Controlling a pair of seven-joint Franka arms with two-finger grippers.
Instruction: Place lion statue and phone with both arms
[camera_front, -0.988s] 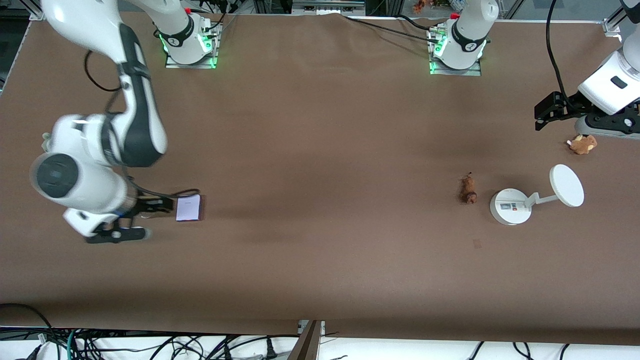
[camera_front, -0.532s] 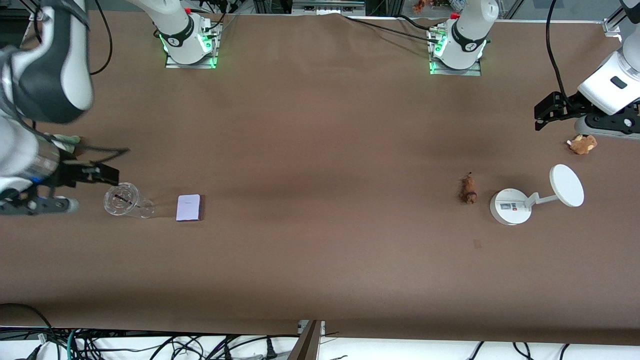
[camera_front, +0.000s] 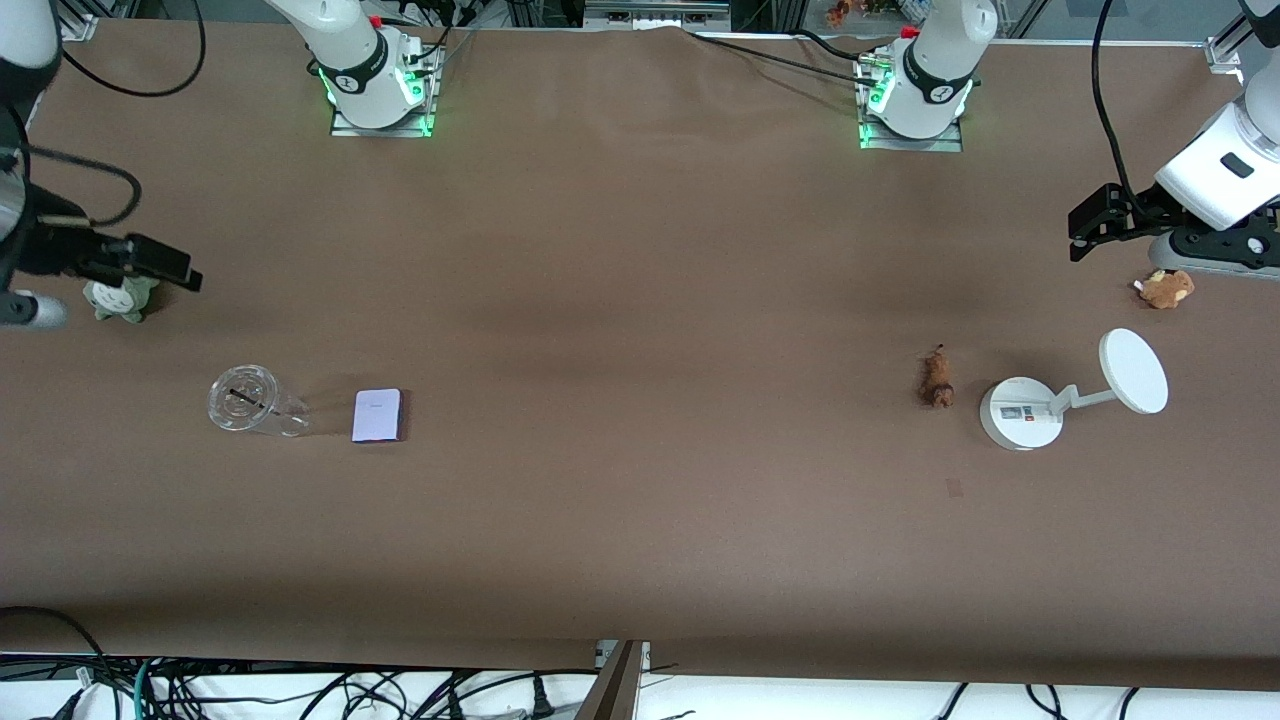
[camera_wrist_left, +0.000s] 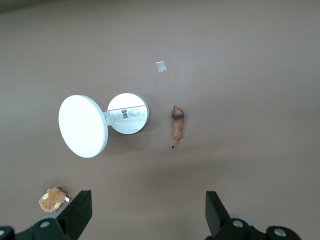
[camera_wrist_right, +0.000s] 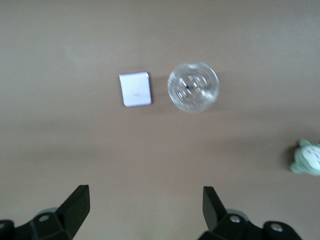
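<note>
The lion statue (camera_front: 937, 378), a small reddish-brown figurine, lies on the table beside the white stand; it also shows in the left wrist view (camera_wrist_left: 177, 125). The phone (camera_front: 377, 415), a flat pale lavender rectangle, lies beside a clear glass; it also shows in the right wrist view (camera_wrist_right: 135, 89). My left gripper (camera_front: 1205, 255) is open and empty, high over the table's edge at the left arm's end (camera_wrist_left: 146, 215). My right gripper (camera_front: 25, 310) is open and empty, high over the right arm's end (camera_wrist_right: 145, 210).
A white round-based stand (camera_front: 1020, 412) with a disc (camera_front: 1133, 371) stands beside the lion. A tan plush (camera_front: 1165, 288) lies under the left gripper. A clear glass (camera_front: 245, 400) stands beside the phone. A grey-green plush (camera_front: 120, 298) lies under the right gripper.
My right arm has swung up and away from the phone toward its end of the table, uncovering the glass. The phone, the lion and the left arm have not moved.
</note>
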